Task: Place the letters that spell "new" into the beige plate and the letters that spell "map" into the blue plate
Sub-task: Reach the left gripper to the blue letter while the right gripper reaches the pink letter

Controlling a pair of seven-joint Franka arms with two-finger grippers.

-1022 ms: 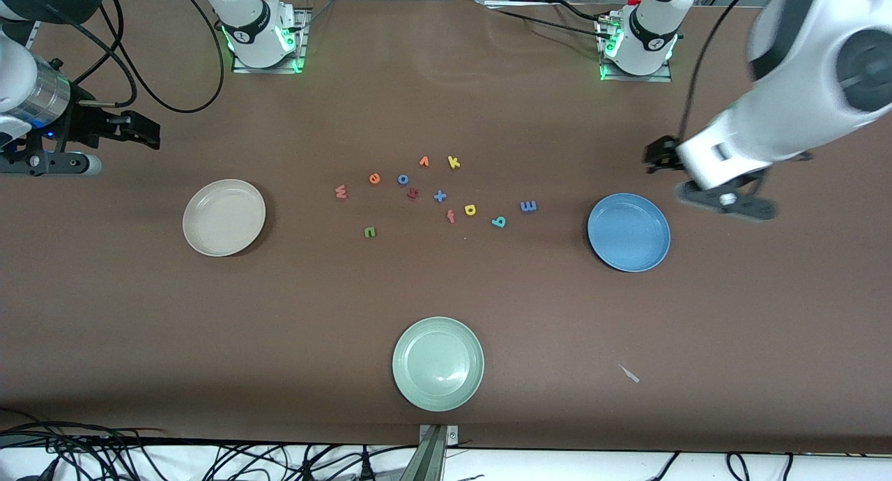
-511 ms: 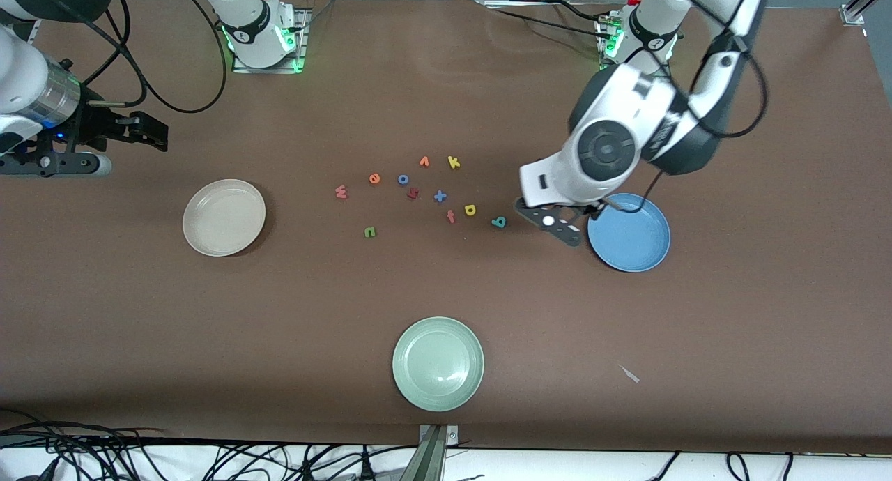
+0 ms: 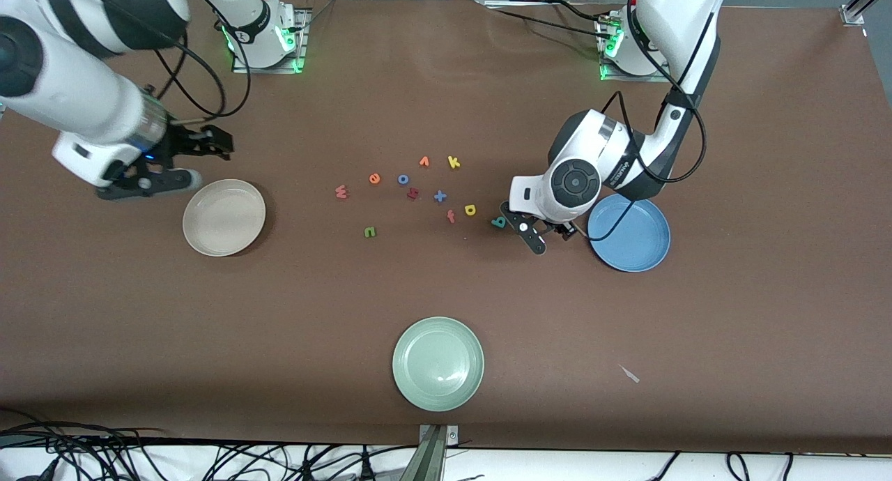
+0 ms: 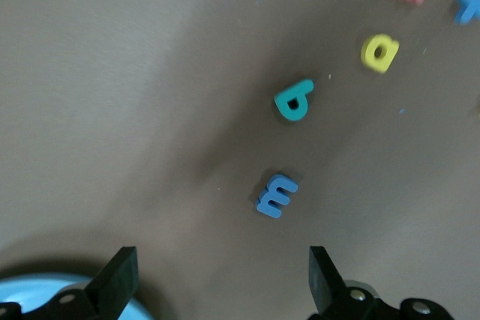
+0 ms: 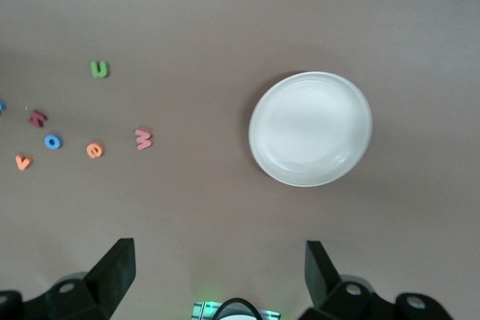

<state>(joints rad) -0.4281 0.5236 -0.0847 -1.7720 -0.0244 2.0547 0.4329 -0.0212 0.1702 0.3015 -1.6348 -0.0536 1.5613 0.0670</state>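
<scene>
My left gripper (image 4: 221, 260) hangs open over the table beside the blue plate (image 3: 631, 237), close to the blue m (image 4: 277, 195). The teal p (image 3: 499, 222) and the yellow a (image 3: 470, 210) lie a little toward the right arm's end from there. In the front view the left hand hides the m. My right gripper (image 3: 221, 143) is open in the air by the beige plate (image 3: 224, 217), nothing between its fingers. The pink w (image 3: 341, 192), orange e (image 3: 374, 178) and green n (image 3: 370, 232) lie between the two plates. Both plates hold nothing.
Other letters sit in the same cluster: blue o (image 3: 403, 179), orange v (image 3: 424, 162), yellow k (image 3: 454, 162), blue x (image 3: 440, 196), red f (image 3: 451, 217) and a dark red one (image 3: 412, 194). A pale green plate (image 3: 437, 362) lies near the front camera.
The left arm swung in from its end of the table, past the blue plate, and lowered over the blue m. The right arm moved in toward the beige plate. Both grippers stayed open.
</scene>
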